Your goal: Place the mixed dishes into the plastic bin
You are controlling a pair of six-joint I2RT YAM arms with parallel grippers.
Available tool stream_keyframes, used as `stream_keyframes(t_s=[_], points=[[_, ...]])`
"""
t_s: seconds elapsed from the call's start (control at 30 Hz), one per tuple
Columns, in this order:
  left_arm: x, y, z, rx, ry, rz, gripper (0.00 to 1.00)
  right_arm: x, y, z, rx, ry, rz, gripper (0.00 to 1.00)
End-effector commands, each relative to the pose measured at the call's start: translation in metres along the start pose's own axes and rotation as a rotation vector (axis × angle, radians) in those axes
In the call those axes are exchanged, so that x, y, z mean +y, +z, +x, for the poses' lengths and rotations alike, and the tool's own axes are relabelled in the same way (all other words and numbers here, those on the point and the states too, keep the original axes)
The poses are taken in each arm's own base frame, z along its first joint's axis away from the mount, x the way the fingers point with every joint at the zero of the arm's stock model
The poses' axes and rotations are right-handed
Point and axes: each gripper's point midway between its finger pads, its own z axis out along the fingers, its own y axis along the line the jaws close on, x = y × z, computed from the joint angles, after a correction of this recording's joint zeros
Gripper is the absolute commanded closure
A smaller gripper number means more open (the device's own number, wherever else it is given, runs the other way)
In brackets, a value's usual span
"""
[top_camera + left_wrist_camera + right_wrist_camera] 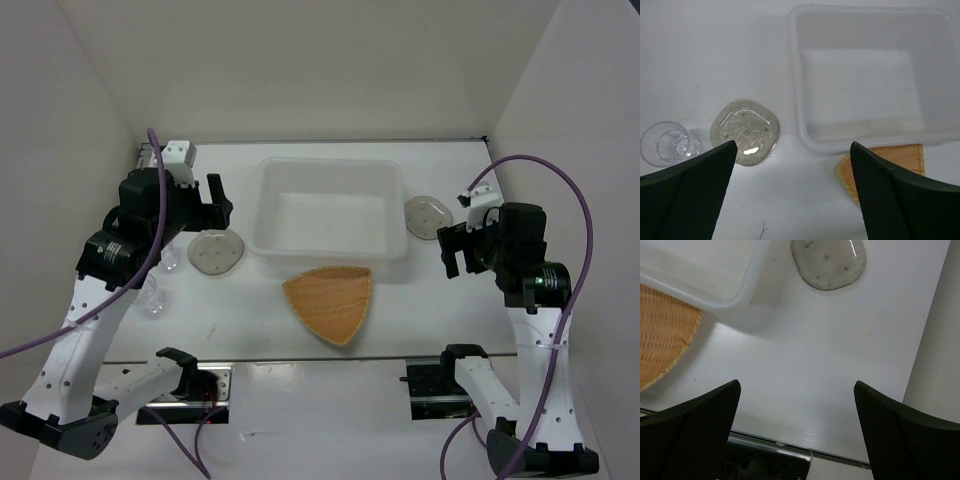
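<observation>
Pincers both gape wide, holding nothing. The left pincer (792, 150) hangs over a grey plate (745, 131) with a clear cup (669, 143) beside it. The right pincer (795, 387) hangs near the other grey plate (829, 260). Between them on the tabletop (420, 310) sits the white bin (330, 252), with the orange ribbed plate (332, 300) against its near wall.

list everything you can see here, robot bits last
bin: one, white see-through, middle back of the table, nothing in it
big plate: one, orange-tan ribbed, just in front of the bin
small plates: two, grey-brown see-through, one left of the bin, one right of it
cup: one sure, maybe a second, clear, far left by the left arm
table: one, white, under everything
left tool: one, black, open, holding nothing
right tool: one, black, open, holding nothing
</observation>
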Motion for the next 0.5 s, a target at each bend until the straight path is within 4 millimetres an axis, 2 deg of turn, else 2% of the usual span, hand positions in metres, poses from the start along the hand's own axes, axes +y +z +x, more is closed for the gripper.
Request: stream_keyframes(t_s=[0.0,0.03,0.07,0.17,0.2,0.27,0.3,0.33,0.37,0.4,0.43,0.47], points=[[-0.007,-0.011,-0.015,-0.037,-0.009,0.034,0.0,-0.007,0.0,-0.007,-0.036,-0.014,0.039,0.02],[-0.01,-0.012,-0.012,-0.024,0.001,0.052,0.0,-0.007,0.0,-0.01,-0.045,-0.006,0.042,0.02],[-0.013,-0.004,0.001,0.018,0.004,0.074,0.0,-0.004,0.0,-0.01,-0.047,-0.014,0.031,0.02],[-0.045,0.008,0.035,0.146,-0.028,0.245,0.0,-0.004,0.004,-0.012,-0.041,-0.012,0.036,0.02],[-0.056,0.018,0.062,0.237,-0.047,0.295,0.0,-0.005,0.006,-0.013,-0.041,-0.012,0.036,0.02],[-0.089,0.015,0.086,0.33,-0.138,0.434,0.0,-0.005,0.009,-0.013,-0.031,-0.011,0.033,0.02],[-0.098,0.023,0.103,0.372,-0.172,0.459,0.0,-0.007,0.009,-0.015,-0.038,-0.012,0.046,0.02],[-0.106,0.025,0.11,0.385,-0.203,0.472,0.0,-0.008,0.006,-0.018,-0.06,-0.005,0.052,0.02],[-0.12,0.018,0.113,0.393,-0.273,0.499,0.0,-0.009,0.006,-0.018,-0.057,0.004,0.062,0.02],[-0.127,0.017,0.116,0.392,-0.305,0.517,0.0,-0.014,0.0,-0.027,-0.109,-0.001,0.094,0.02],[-0.132,0.026,0.123,0.38,-0.336,0.513,0.0,-0.014,0.0,-0.03,-0.123,0.008,0.098,0.02],[-0.141,0.022,0.127,0.389,-0.392,0.519,0.0,-0.017,-0.001,-0.03,-0.137,0.021,0.118,0.02]])
